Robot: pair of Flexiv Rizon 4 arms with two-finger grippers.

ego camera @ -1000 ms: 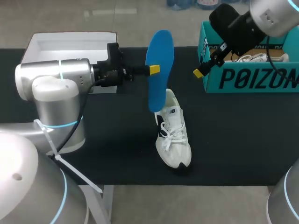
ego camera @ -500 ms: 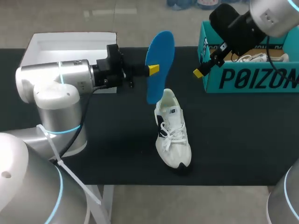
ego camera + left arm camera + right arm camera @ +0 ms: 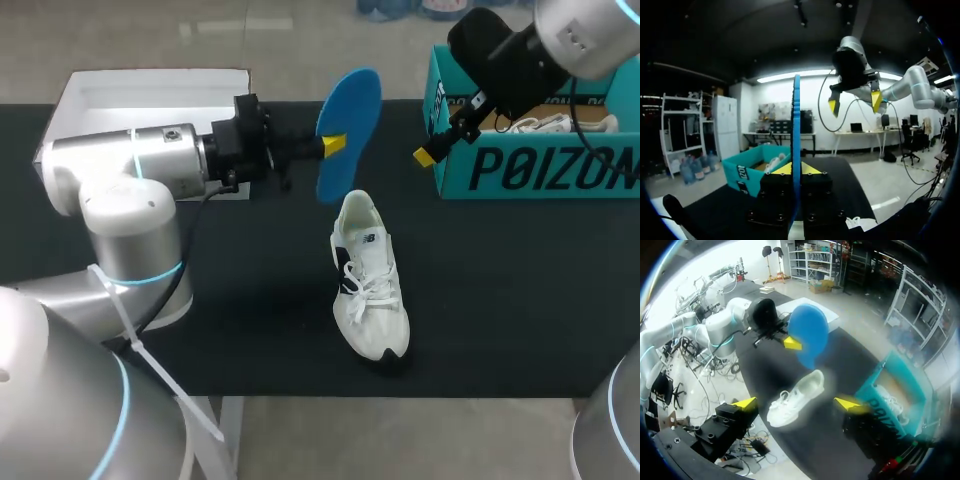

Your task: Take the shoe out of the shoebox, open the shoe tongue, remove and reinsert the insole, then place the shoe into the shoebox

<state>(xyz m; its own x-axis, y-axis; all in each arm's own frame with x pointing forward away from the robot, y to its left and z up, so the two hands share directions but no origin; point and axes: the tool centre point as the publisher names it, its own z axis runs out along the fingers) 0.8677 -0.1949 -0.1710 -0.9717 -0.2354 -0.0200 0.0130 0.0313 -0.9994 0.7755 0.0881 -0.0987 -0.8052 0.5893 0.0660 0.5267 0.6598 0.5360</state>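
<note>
Left gripper [image 3: 333, 145] is clenching on the blue insole [image 3: 350, 130], its two yellow tips pressing the flat faces from both sides; in the left wrist view the insole [image 3: 796, 125] is showing edge-on, standing straight up between the fingers. The insole is hanging in the air just beyond the heel of the white shoe [image 3: 370, 290], above it and apart from it, leaning a little to the shoe's right.

The shoe is standing on its sole on the black tabletop [image 3: 250, 300], laced, with the heel pointing away and the dark toe toward the near edge. A small dark mark is showing on its side.

Beyond the shoe and to its right, the teal shoebox [image 3: 520, 170] is sitting open. A second white shoe [image 3: 545, 124] is lying inside it on a brown lining. Large dark lettering is running across the box's near wall, with a small printed label on the end wall facing the shoe.

The right gripper [image 3: 855, 102] is hanging released, fingers spread with nothing between them, above the box corner nearest the shoe.

Beyond the shoe and to its left, an open white box [image 3: 150, 95] is lying behind the left arm, showing its white inside.
</note>
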